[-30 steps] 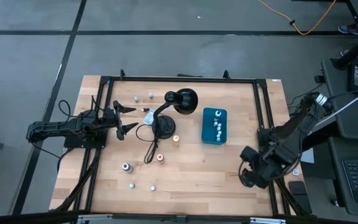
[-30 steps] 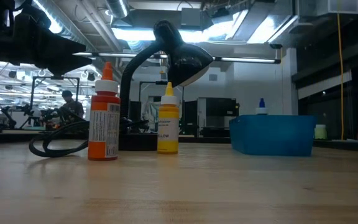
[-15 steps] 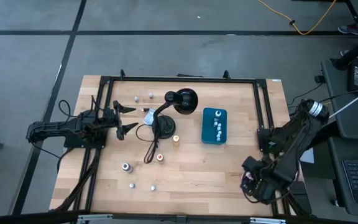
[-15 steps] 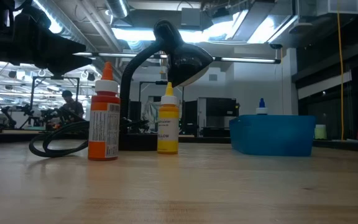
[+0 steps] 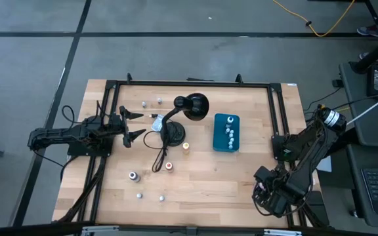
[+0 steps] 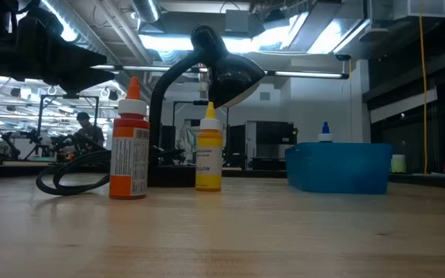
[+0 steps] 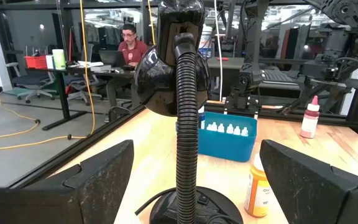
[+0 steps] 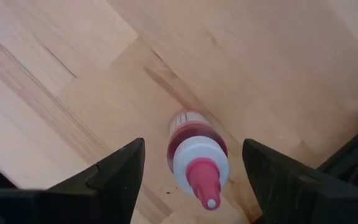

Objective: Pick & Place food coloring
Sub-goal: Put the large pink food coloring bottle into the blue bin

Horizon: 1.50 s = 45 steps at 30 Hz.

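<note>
While the right gripper [image 8: 191, 180] hangs above the table's near right corner with its fingers spread wide and holding nothing, a red-capped bottle [image 8: 194, 152] of food coloring stands upright on the wood directly between them, tip pointing up at the wrist camera. Judgement: the step in hand is the grasp on this bottle. To do it well, descend straight, keep the body centred between the fingers, and close on the body below the cap, not on the tapered nozzle, which would likely slip. The dark table frame [image 8: 353, 155] runs close by in the wrist view, so there is little room on that side; the open wood toward the table's middle is the safer way out. The teal box [image 5: 227, 132], already holding several small bottles, sits further in, beside the black lamp [image 5: 188, 108]; a lift-and-carry from the corner looks unobstructed. Other bottles stay loose on the table: orange [image 6: 130, 139] and yellow [image 6: 208, 148] ones by the lamp base. The left gripper [image 5: 131, 124] waits at the left side, fingers apart, empty, facing the lamp.
</note>
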Each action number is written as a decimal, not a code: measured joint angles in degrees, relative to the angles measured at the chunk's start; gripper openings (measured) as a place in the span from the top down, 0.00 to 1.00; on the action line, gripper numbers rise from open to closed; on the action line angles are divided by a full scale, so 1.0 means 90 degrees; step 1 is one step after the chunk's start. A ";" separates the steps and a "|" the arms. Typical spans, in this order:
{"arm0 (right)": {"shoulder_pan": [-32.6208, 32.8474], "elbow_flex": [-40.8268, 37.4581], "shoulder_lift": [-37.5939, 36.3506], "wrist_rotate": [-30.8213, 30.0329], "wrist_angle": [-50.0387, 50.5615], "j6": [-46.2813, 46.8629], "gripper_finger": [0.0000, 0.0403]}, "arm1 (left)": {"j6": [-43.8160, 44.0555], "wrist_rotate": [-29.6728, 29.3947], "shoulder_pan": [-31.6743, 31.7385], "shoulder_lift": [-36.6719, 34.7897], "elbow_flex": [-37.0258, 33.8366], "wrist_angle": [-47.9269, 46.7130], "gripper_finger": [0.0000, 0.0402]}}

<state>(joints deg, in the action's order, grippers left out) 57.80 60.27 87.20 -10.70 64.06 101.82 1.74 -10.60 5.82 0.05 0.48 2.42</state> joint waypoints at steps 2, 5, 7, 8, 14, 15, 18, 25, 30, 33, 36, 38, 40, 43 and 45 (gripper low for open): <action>0.0000 0.0000 0.0000 0.0005 0.0001 -0.0002 0.33 | 0.0000 0.0001 0.0002 0.0001 -0.0001 0.0000 0.14; 0.0000 0.0000 0.0000 0.0022 0.0003 -0.0004 0.36 | 0.0000 0.0001 0.0002 -0.0002 -0.0001 -0.0002 0.14; 0.0000 0.0000 0.0000 0.0070 0.0003 -0.0005 0.40 | 0.0000 -0.0001 0.0002 0.0000 -0.0001 -0.0001 0.14; 0.0000 0.0000 0.0000 0.0115 0.0004 -0.0005 0.43 | 0.0000 -0.0001 0.0000 -0.0002 -0.0001 -0.0002 0.14; 0.0000 0.0000 0.0000 0.0197 0.0008 -0.0021 0.57 | 0.0000 0.0001 0.0002 -0.0002 0.0000 -0.0002 0.14; 0.0000 0.0000 0.0000 0.0197 0.0008 -0.0036 0.59 | 0.0002 0.0000 0.0000 0.0000 -0.0001 -0.0002 0.14; 0.0000 0.0000 0.0000 0.0197 0.0013 -0.0085 0.65 | 0.0001 0.0001 0.0001 -0.0001 0.0001 -0.0001 0.14; -0.0019 0.0002 -0.0053 0.0197 0.0023 -0.0344 0.69 | 0.0000 0.0001 0.0000 -0.0002 0.0002 -0.0002 0.14; -0.0304 0.0368 -0.0208 0.0195 0.0545 -0.0712 0.66 | 0.0000 0.0001 0.0001 -0.0001 0.0001 -0.0001 0.14; -0.0518 0.0875 -0.0211 0.0180 0.1299 -0.1117 0.69 | 0.0001 -0.0001 0.0000 -0.0002 -0.0001 0.0000 0.14; -0.0793 0.1422 -0.0214 0.0060 0.1933 -0.1610 0.70 | 0.0000 0.0001 0.0002 -0.0002 0.0000 0.0000 0.14; -0.1002 0.1798 -0.0211 -0.0043 0.2321 -0.2020 0.69 | 0.0000 0.0000 0.0000 -0.0001 0.0000 -0.0002 0.14; -0.1262 0.2166 -0.0214 -0.0128 0.2745 -0.2339 0.68 | 0.0002 0.0000 0.0001 -0.0001 0.0000 -0.0001 0.14; -0.1689 0.2622 -0.0222 -0.0247 0.2894 -0.3056 0.67 | 0.0000 0.0001 0.0002 0.0001 0.0002 -0.0002 0.14; -0.2009 0.2885 -0.0231 -0.0271 0.2869 -0.3606 0.68 | 0.0000 0.0001 0.0000 0.0001 0.0001 0.0000 0.14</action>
<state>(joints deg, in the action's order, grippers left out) 39.72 86.24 85.12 -13.14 89.89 69.37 1.74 -10.59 5.83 0.05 0.48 2.42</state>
